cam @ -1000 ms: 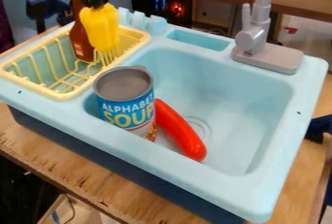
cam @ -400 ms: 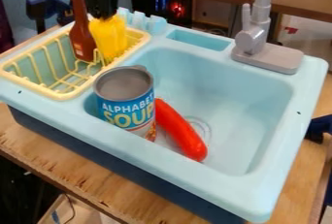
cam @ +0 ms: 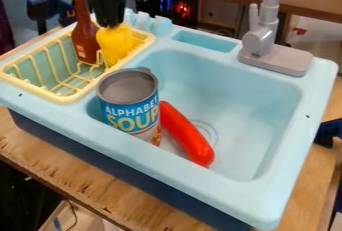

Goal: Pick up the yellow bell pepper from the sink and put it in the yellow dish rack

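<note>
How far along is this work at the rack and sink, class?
Looks done: the brown bottle stands in the yellow rack. In hand: the yellow item at the rack, just under the gripper. Apparently left: the can and red item, both in the sink.

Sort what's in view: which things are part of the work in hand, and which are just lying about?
In use:
- tool, at the top of the yellow item
- yellow item, at the rack
- rack

Lying about:
- brown bottle, in the rack
- soup can, in the sink
- long red item, beside the can

Soup can (cam: 127,102) left of long toy (cam: 186,134) in sink (cam: 247,105).
</note>
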You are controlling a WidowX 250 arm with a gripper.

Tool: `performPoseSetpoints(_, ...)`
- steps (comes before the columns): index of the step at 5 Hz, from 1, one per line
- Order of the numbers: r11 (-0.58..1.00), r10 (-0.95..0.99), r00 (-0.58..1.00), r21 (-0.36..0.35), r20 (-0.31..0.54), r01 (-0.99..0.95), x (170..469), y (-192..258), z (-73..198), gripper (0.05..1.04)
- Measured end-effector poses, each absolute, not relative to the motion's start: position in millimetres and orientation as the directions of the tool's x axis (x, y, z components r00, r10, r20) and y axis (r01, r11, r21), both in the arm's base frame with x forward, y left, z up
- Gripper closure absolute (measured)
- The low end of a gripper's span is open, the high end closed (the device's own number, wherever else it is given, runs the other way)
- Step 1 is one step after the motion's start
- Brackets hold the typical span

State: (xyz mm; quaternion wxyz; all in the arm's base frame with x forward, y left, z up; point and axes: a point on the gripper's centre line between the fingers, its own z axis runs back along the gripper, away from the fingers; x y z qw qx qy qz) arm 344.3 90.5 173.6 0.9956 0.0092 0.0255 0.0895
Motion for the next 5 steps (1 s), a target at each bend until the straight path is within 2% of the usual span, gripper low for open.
performPoseSetpoints(1, 0.984, 0.178, 0.983, 0.014, -0.044, -0.178, 346.0, 89.4, 172.0, 0.956)
performPoseSetpoints(2, 0.985, 0.172, 0.983, 0.015, -0.056, -0.172, 346.6, 88.7, 169.0, 0.758)
performPoseSetpoints(3, 0.984, 0.177, 0.982, 0.016, -0.064, -0.176, 345.0, 88.6, 169.6, 0.468)
performPoseSetpoints(4, 0.986, 0.157, 0.987, 0.056, -0.025, -0.155, 345.5, 75.7, 188.6, 0.178)
performPoseSetpoints(5, 0.985, 0.138, 0.989, 0.093, 0.059, -0.143, 328.3, 62.1, 220.6, 0.073)
